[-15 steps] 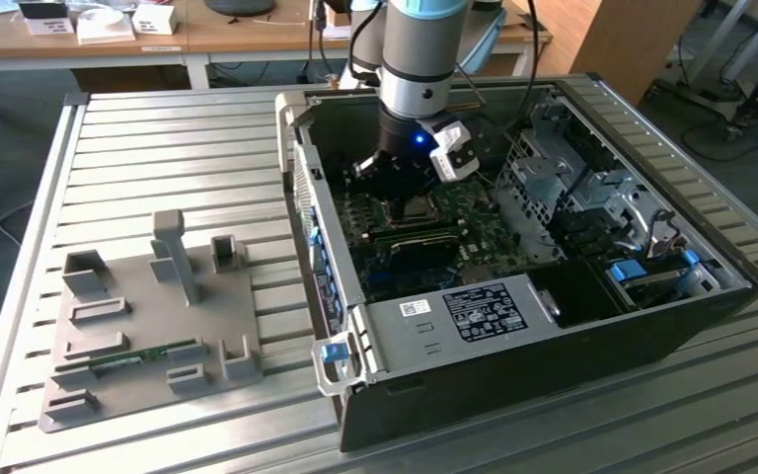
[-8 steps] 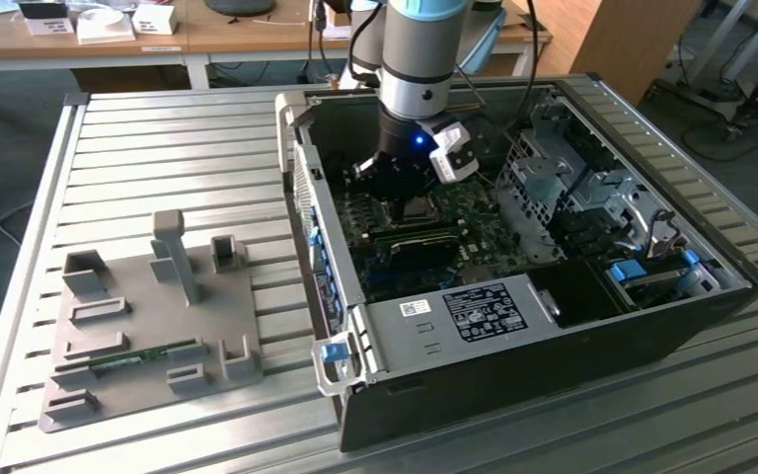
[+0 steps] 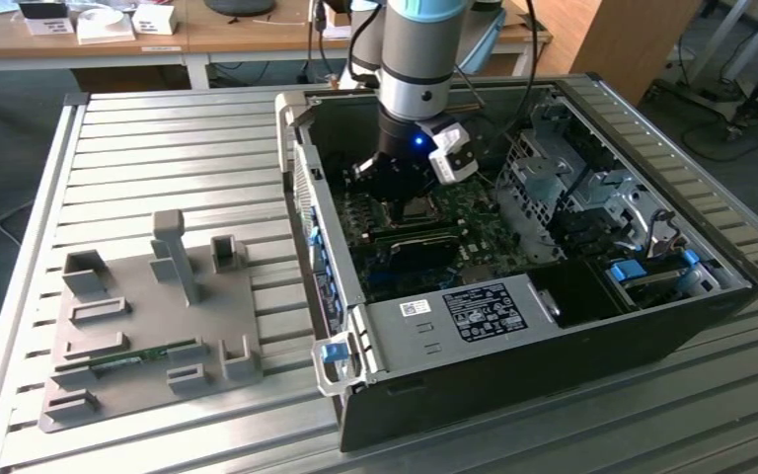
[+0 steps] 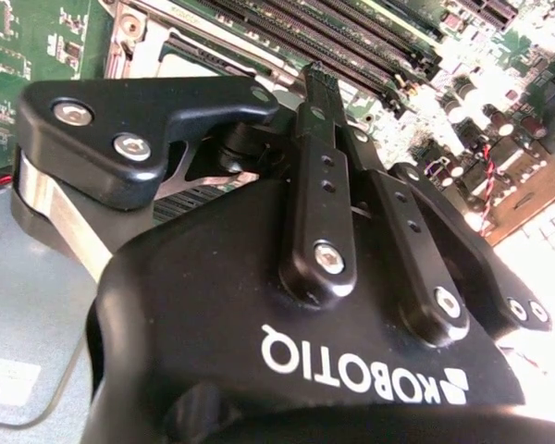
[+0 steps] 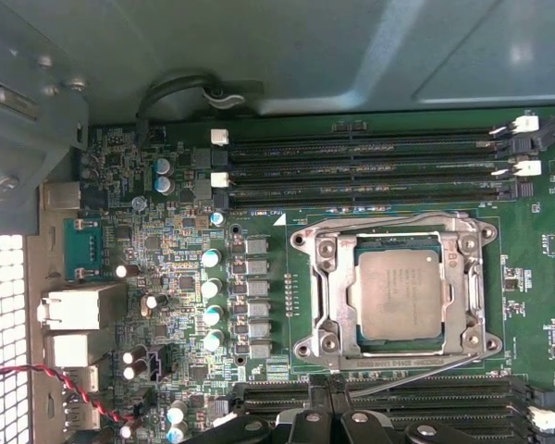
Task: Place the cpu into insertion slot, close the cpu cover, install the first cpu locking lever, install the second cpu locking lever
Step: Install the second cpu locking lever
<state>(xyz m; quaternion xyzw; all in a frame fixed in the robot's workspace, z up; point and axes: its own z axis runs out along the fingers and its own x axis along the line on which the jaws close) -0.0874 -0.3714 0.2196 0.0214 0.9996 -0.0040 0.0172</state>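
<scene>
The grey computer case point(image 3: 537, 326) lies open on the slatted table point(image 3: 155, 148), taking up the right half of the exterior view. The arm reaches down into it at upper centre. One green motherboard point(image 5: 166, 231) lines its floor. The gripper point(image 3: 410, 202) hangs low over the board, right beside the insertion slot point(image 5: 307, 277). It is fully shut, with nothing in it.

In the first wrist view the cpu point(image 5: 400, 294) sits flat and square in the slot. The cpu cover point(image 5: 398, 229) is down around it, its opening framing the chip. A thin wire locking lever point(image 5: 425, 373) runs slantwise along the socket edge nearest the gripper point(image 5: 331, 421) and looks unlatched, so the lever work seems to be the step in hand.

To do it well, press on the lever's free end alone, down and then sideways under its hook. Stay clear of the chip face and the long black memory slots point(image 5: 370, 171) alongside.

Counted: one case, one board, one slot, one cover, one cpu. There are probably four memory slots on the far side of the socket, though the rows crowd together.
</scene>
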